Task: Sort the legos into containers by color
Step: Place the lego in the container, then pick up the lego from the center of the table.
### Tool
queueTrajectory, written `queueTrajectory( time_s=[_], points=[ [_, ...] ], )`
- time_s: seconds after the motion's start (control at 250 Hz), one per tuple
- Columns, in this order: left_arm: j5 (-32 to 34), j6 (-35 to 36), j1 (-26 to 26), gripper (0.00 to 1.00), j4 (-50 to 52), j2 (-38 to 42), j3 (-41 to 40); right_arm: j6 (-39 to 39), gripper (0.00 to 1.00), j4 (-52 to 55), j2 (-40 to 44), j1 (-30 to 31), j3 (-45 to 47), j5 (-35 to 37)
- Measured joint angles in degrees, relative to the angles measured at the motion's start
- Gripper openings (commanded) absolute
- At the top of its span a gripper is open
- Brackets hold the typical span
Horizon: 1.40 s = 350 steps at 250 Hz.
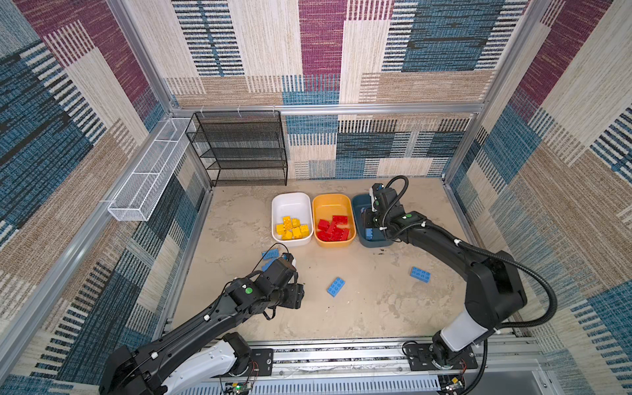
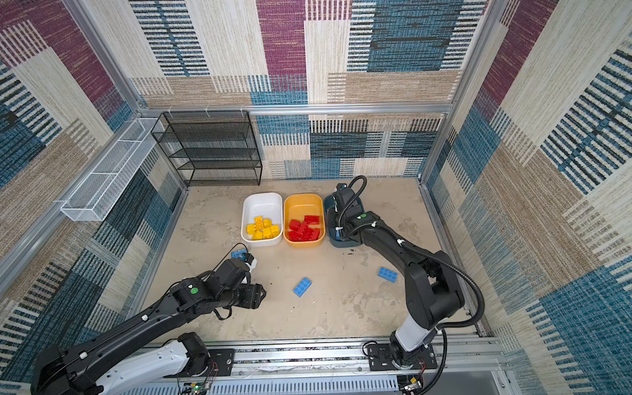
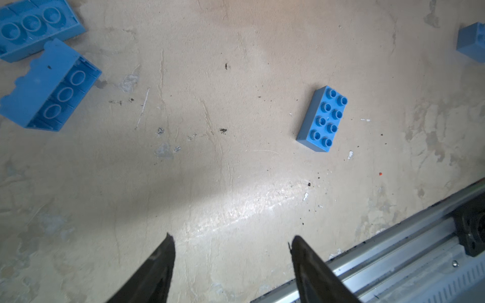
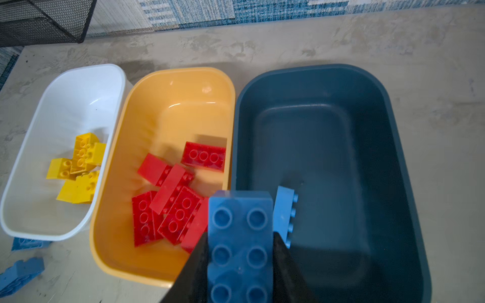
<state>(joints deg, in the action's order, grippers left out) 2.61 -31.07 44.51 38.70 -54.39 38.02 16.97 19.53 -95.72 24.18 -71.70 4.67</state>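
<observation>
My right gripper (image 4: 240,234) is shut on a blue lego (image 4: 240,210), held over the near end of the dark teal container (image 4: 367,131), where another blue lego (image 4: 284,215) stands on edge. Red legos (image 4: 178,199) fill the yellow-orange container (image 4: 162,105), and yellow legos (image 4: 81,162) lie in the white one (image 4: 78,91). My left gripper (image 3: 232,237) hangs open and empty over bare table. A studs-up blue lego (image 3: 322,119) lies ahead of it, and two overturned blue ones (image 3: 49,86) lie off to one side. One more blue lego (image 1: 420,274) lies by the right arm.
A black mesh shelf rack (image 1: 239,150) stands at the back left. A long white wire basket (image 1: 150,171) hangs on the left wall. The metal rail (image 1: 342,355) carrying both arm bases runs along the table's front edge.
</observation>
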Motion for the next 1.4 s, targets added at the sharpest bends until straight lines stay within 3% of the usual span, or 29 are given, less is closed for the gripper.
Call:
queueTrajectory(
  time_s=[0.18, 0.388, 0.48, 0.8, 1.108, 1.248, 1.4],
  points=[
    [-0.5, -0.2, 0.7, 0.71, -2.2, -2.1, -0.1, -0.6, 0.41, 0.6, -5.6, -3.1, -3.6, -0.8],
    [-1.4, -0.2, 1.7, 0.71, -3.5, -4.3, 0.6, -1.4, 0.76, 1.1, -5.5, -3.9, -4.3, -2.1],
    [-1.5, 0.2, 2.1, 0.7, -4.9, -6.8, 1.9, -1.4, 0.82, 1.0, -3.1, -4.1, -2.4, -2.1],
    [-1.8, 2.0, 5.6, 0.7, -10.1, -25.1, 12.9, 1.5, 0.84, -3.8, 18.4, -4.0, 15.5, -8.4],
    [-1.4, 5.9, 8.7, 0.62, -11.4, -41.2, 22.0, 3.8, 0.84, -3.4, 35.5, -4.0, 25.7, -9.6],
    [-1.4, 6.8, 9.2, 0.53, -11.4, -44.9, 23.7, 4.0, 0.84, -2.5, 39.2, -4.0, 28.0, -9.6],
    [-1.4, 7.1, 10.0, 0.36, -11.4, -48.5, 25.8, 4.0, 0.83, -1.6, 40.8, -4.0, 29.5, -9.6]
  ],
)
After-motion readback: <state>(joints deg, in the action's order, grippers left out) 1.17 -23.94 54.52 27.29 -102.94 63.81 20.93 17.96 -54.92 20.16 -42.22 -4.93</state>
